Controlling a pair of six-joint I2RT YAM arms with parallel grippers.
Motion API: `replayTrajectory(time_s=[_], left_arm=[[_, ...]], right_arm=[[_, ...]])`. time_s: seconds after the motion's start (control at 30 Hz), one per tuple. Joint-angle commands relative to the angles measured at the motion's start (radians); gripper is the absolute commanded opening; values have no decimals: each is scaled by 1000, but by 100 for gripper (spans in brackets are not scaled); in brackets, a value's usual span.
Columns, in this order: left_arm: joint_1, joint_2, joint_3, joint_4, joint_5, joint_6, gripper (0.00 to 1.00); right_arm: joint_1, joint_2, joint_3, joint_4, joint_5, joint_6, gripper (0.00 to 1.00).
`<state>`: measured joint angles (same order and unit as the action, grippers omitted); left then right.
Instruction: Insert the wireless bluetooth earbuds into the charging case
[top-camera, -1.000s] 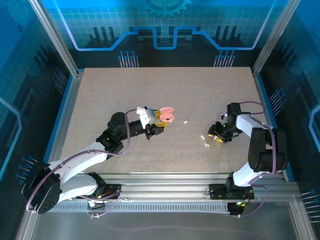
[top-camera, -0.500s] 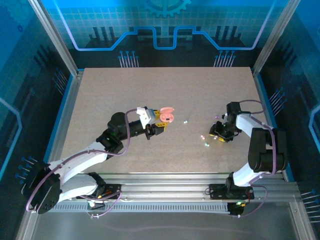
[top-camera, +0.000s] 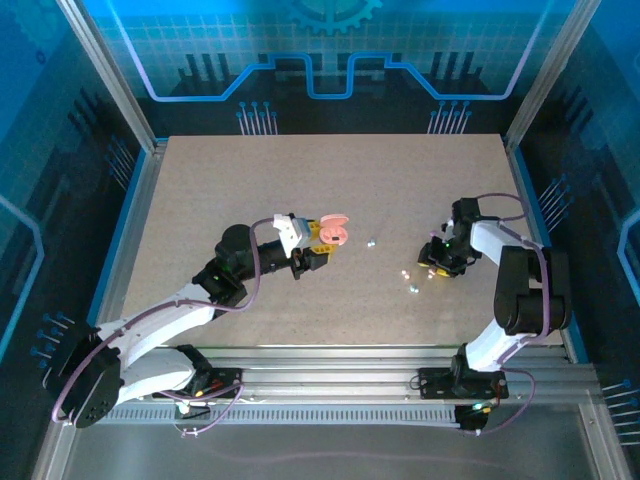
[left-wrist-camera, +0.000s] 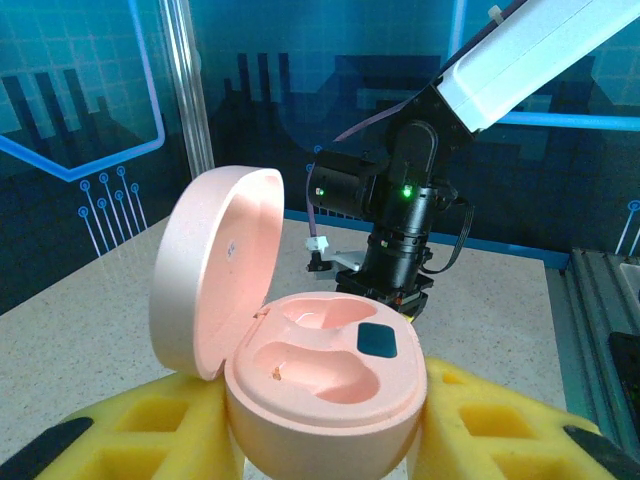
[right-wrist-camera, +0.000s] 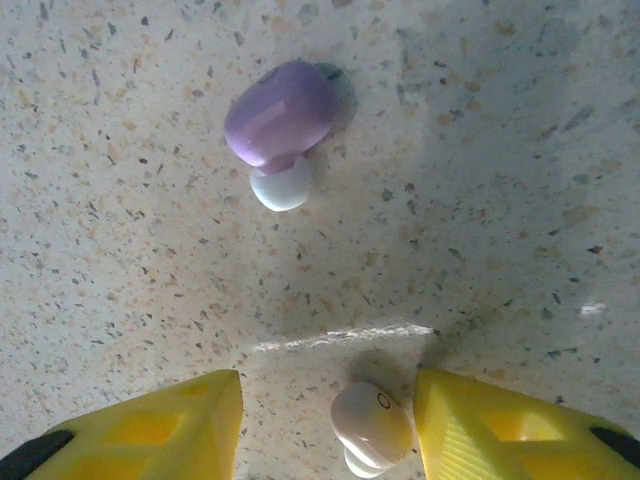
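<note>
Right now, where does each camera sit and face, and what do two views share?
Top external: above and behind the bases, looking down on the speckled beige table; both arms, left gripper, right gripper.
Left wrist: faces across the table at the right arm; yellow fingers clamp the open pink rounded charging case.
Right wrist: straight down; yellow fingers flank a whitish earbud, lilac earbud beyond.
Shared: top and left wrist both show the case.

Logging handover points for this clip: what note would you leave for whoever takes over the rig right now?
Left gripper shut on the open pink charging case; both wells empty.
Right gripper open, low over the table, a whitish earbud between its fingers, not gripped.
A lilac earbud lies farther off on the table.
Done: case held open. Left: pick up and seat earbuds.
</note>
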<state>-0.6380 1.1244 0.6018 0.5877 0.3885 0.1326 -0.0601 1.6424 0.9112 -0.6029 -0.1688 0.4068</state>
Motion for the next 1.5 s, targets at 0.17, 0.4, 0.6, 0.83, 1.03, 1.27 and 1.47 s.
replayTrajectory(time_s=[0.17, 0.4, 0.6, 0.83, 1.03, 1.27, 1.47], left_arm=[[-9, 0, 12, 11, 1, 12, 40], [-9, 3, 12, 14, 6, 13, 40], [-8, 0, 12, 15, 6, 12, 40], [-9, -8, 15, 7, 6, 14, 41], [-8, -11, 16, 1, 6, 16, 41], [-9, -13, 17, -3, 4, 16, 41], [-9, -14, 13, -1, 3, 16, 40]], right_arm=[[-12, 39, -2, -2, -61, -11, 48], [-10, 35, -7, 4, -80, -14, 46], [1, -23, -21, 3, -104, -5, 43], [15, -34, -15, -11, -136, -11, 43], [38, -17, 3, -30, -153, -17, 43], [63, -63, 28, -68, -65, -21, 43], [103, -29, 81, -117, 47, -50, 37]])
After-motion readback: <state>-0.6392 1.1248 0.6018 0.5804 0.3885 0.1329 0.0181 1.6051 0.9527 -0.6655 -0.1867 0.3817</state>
